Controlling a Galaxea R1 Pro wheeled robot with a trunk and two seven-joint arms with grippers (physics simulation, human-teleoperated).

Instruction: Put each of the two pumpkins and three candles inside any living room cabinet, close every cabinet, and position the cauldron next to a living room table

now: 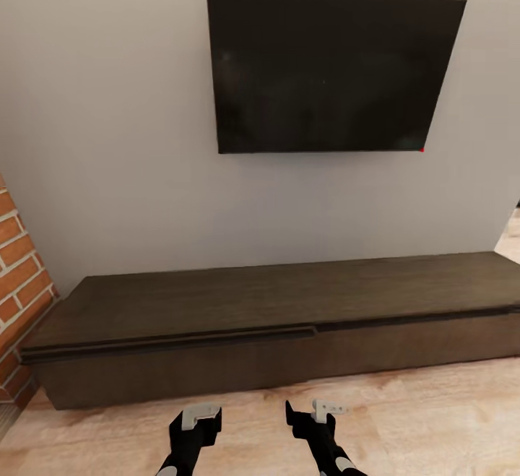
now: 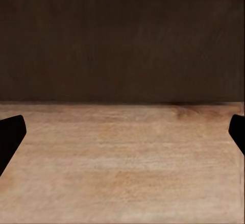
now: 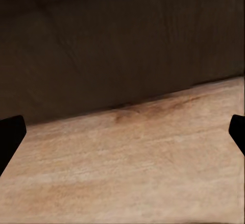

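We face the long dark cabinet (image 1: pixel 289 324), its right end cut off at the frame edge, under a wall-mounted television (image 1: pixel 332 71). Both our left end effector (image 1: pixel 196 418) and right end effector (image 1: pixel 312 415) hang spread open and empty above the wooden floor (image 1: pixel 433 418), arms mostly cropped.

We face a plain grey wall (image 1: pixel 108 136) with a black TV (image 1: pixel 332 71) mounted high, straight ahead of the jaws. Left of them we see a red brick corner (image 1: pixel 18 281). Light wood plank floor (image 1: pixel 433 418) runs under and beyond the jaws, meeting a dark brown front just ahead. Lighting is even, with no hard shadows.
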